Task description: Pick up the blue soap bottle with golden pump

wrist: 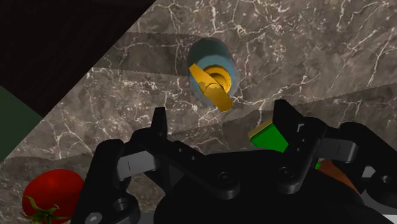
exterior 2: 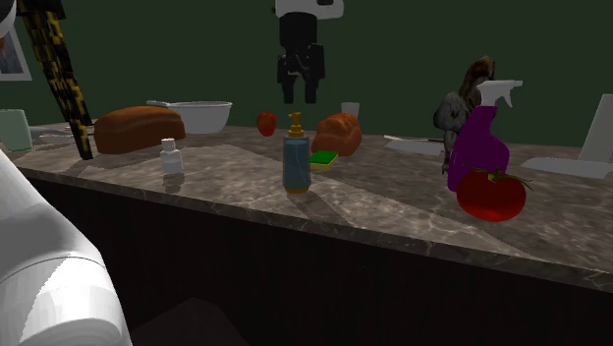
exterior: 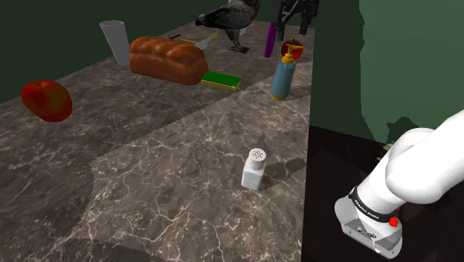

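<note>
Two black fingers [wrist: 159, 127] apart above the upright blue soap bottle [wrist: 212, 71]

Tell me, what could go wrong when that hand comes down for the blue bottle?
1. The golden pump sticks out sideways. The open hand, hanging above, might catch it and knock the blue bottle over.
2. The bottle is tall and narrow and stands near the edge of the counter, so a nudge could send it off.
3. The green sponge lies close beside it, and the hand might bump it on the way down.
</note>
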